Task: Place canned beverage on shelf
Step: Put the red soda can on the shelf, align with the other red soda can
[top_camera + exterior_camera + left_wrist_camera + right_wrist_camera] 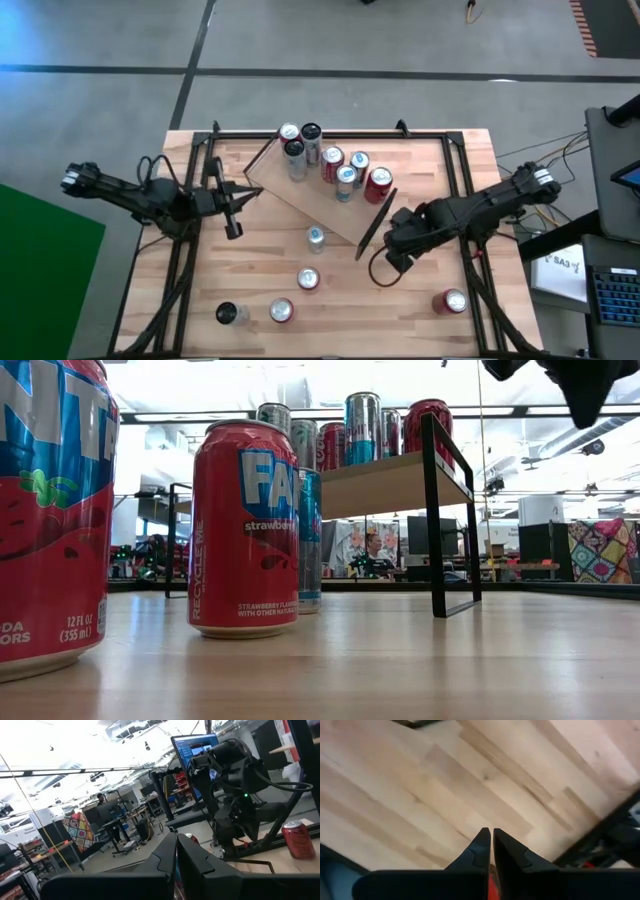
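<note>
The shelf (320,205), a light-wood plank with black end frames, stands slantwise on the table's far middle. Several cans (346,177) stand upright on it; they also show in the low view (362,428). Loose cans stand on the table: a silver-blue one (315,237), two red ones (308,280) (281,311), a dark one (228,314) and a red one (453,301) at the near right. My left gripper (250,192) is shut and empty, level, beside the shelf's left end. My right gripper (398,255) is shut and empty, pointing down above bare tabletop (445,795) near the shelf's right frame (375,222).
A black metal frame (330,135) runs along the table's far edge and down both sides. In the low view the red cans (245,525) (50,510) stand close in front, with the shelf's black leg (435,520) behind. Bare tabletop lies between my right gripper and the near-right can.
</note>
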Tool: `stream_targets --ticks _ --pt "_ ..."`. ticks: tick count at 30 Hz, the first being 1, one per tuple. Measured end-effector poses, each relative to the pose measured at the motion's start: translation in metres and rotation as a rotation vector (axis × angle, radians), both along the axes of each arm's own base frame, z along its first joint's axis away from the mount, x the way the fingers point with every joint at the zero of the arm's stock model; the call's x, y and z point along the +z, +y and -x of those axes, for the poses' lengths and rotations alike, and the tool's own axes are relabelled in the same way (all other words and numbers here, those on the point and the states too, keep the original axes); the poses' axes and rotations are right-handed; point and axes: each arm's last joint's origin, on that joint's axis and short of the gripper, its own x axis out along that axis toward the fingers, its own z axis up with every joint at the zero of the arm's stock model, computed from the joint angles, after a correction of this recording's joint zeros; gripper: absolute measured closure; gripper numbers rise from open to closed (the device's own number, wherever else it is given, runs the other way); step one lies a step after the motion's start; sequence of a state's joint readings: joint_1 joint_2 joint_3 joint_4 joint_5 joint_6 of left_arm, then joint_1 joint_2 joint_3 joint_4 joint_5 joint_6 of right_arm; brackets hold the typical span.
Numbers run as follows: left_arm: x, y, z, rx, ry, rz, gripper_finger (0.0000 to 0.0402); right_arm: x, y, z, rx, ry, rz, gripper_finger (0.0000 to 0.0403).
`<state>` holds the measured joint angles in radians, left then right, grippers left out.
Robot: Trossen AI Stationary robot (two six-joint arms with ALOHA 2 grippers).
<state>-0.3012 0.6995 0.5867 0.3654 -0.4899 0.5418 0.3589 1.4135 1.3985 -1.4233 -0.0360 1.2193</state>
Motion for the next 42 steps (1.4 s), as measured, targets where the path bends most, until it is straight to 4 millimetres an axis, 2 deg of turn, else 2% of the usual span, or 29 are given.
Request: stream_targets --ticks 5,11,15,21,25,29,35,42 --pt "-0.001 -0.002 -0.006 -0.004 0.016 0.006 0.0402 -0.004 0.011 -0.002 0.121 -0.03 -0.051 0.039" --pt "-0.001 -0.008 -0.018 -0.1 0.033 0.037 0.0402 -0.005 0.031 -0.007 0.38 -0.185 -0.045 0.039" --pt "-0.01 -0.014 -0.029 -0.189 0.084 0.065 0.0402 -0.003 0.042 -0.011 0.503 -0.311 0.033 0.039" --pt "-0.022 -0.021 -0.04 -0.217 0.15 0.142 0.0402 0.001 0.058 -0.013 0.657 -0.462 0.211 0.039" --pt "-0.022 -0.026 -0.043 -0.244 0.151 0.224 0.0402 0.003 0.064 -0.013 0.723 -0.509 0.286 0.039" --pt "-0.015 -0.031 -0.054 -0.253 0.164 0.329 0.0402 0.004 0.066 -0.014 0.77 -0.529 0.348 0.039" --pt "-0.004 -0.044 -0.066 -0.23 0.412 0.454 0.0402 0.004 0.065 -0.014 0.781 -0.527 0.392 0.039" --pt "0.008 -0.053 -0.069 -0.011 0.704 0.621 0.0402 0.003 0.067 -0.012 0.801 -0.525 0.391 0.039"
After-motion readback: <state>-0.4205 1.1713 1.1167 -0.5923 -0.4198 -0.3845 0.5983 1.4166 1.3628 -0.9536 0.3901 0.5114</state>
